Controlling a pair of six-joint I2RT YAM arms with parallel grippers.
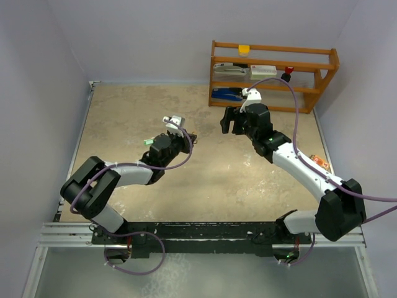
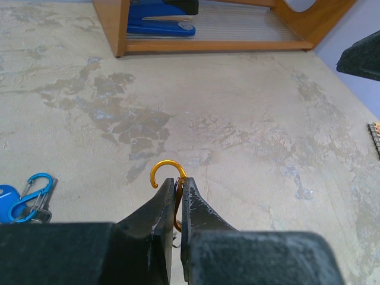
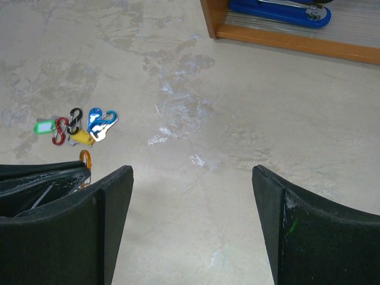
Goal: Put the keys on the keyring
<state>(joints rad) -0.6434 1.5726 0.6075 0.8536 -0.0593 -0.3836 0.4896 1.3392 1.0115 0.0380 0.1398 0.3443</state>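
My left gripper (image 2: 179, 181) is shut on an orange S-shaped wire hook (image 2: 165, 169), whose upper curl sticks out above the fingertips well above the table. In the top view the left gripper (image 1: 185, 139) is mid-table. The keys lie in a small cluster to its left: a green tag (image 3: 43, 126), a yellow tag (image 3: 82, 138) and a blue tag (image 2: 6, 196), mixed with red (image 3: 59, 131), black (image 3: 75, 119) and blue (image 3: 95, 119) clip hooks. My right gripper (image 3: 191, 172) is open and empty above bare table, right of the cluster.
A wooden shelf rack (image 1: 273, 62) stands at the back right with a blue stapler (image 1: 226, 94) on its bottom level. A small striped object (image 1: 319, 161) lies by the right wall. Walls close in both sides of the table.
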